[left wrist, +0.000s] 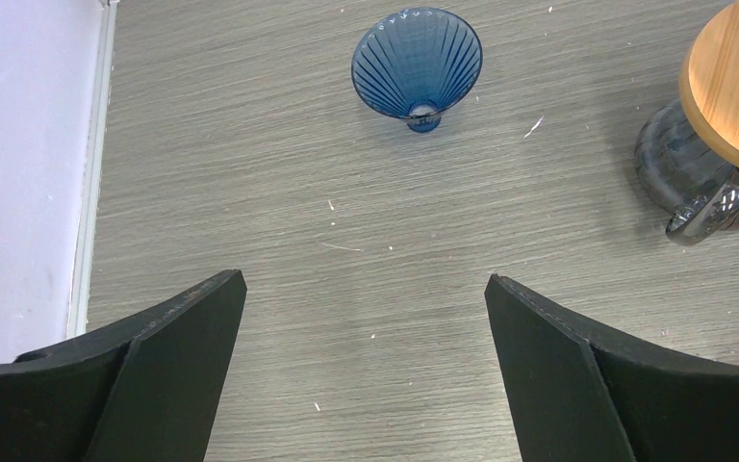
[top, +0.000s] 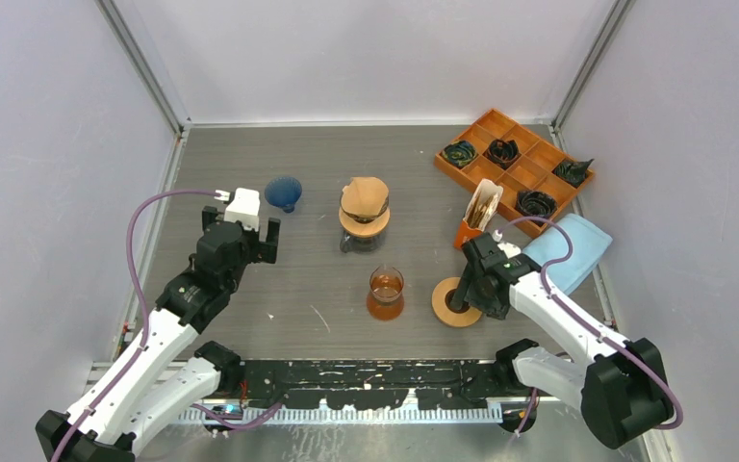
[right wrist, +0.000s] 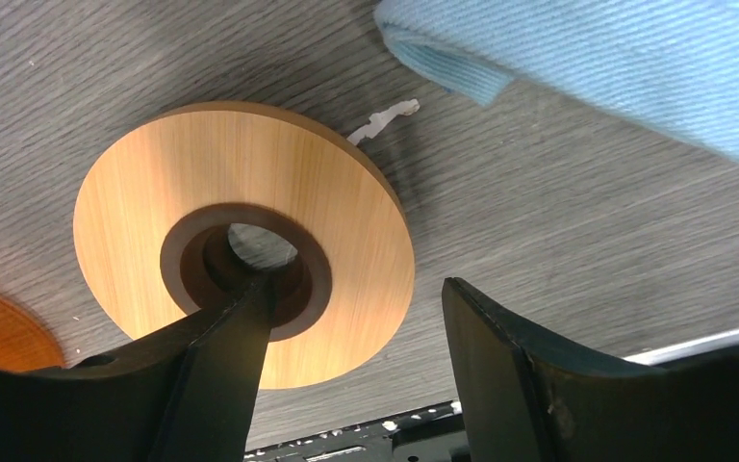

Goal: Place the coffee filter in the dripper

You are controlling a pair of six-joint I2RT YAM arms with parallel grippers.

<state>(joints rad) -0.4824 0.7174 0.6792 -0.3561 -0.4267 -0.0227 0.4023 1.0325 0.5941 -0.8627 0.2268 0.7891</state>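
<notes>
Fingertip of right pincer point(right wrist: 351, 294) sits half hidden in hole of wooden ring point(right wrist: 154, 173), jaws released; left pincer point(left wrist: 366, 281) gapes, empty.

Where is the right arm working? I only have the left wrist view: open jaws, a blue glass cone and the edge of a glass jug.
Observer: Its jaws straddle a wooden ring lying flat, just right of a small glass of amber liquid. One side sits in the ring's hole, the other outside the rim, not closed on it.
Operator: And where are the paper filters?
Observer: A stack of brown filters stands in an orange holder, between the jug and a blue cloth.
</notes>
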